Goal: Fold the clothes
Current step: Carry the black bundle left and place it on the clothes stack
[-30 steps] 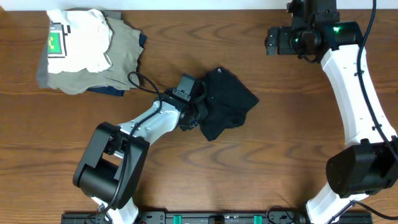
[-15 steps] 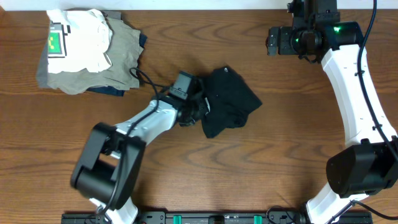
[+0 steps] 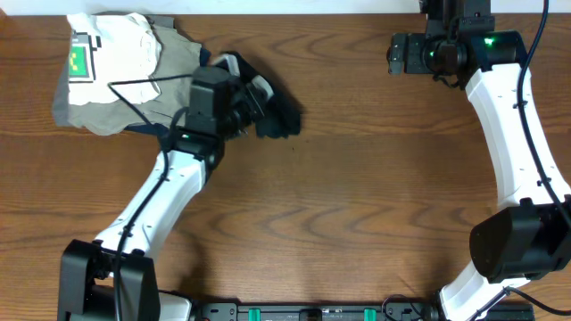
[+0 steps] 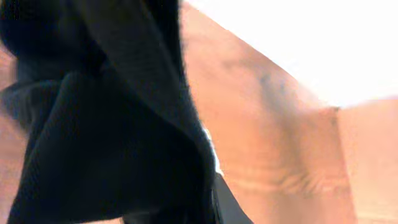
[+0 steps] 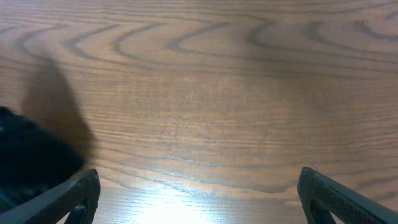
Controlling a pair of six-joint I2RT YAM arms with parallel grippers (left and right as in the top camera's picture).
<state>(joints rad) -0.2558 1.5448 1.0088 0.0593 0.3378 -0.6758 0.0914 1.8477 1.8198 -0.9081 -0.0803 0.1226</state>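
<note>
The left tool (image 3: 252, 100) is closed on the T-shirt (image 3: 275, 111), which hangs from it as a soft, crumpled black bundle at the upper left of the worktop (image 3: 357, 205), just beside a heap of other garments. In the left wrist view the shirt's (image 4: 106, 124) dark folds fill the left half and hide the jaws. The heap is a cream garment (image 3: 120, 53) with a green tag (image 3: 80, 61), lying on loosely folded khaki-grey pieces (image 3: 174, 80). The worktop is brown wood with bold, wavy grain and a slight sheen. The right tool (image 5: 199, 183) hovers at the far right with its dark fingers (image 5: 326, 193) spread wide, holding nothing.
</note>
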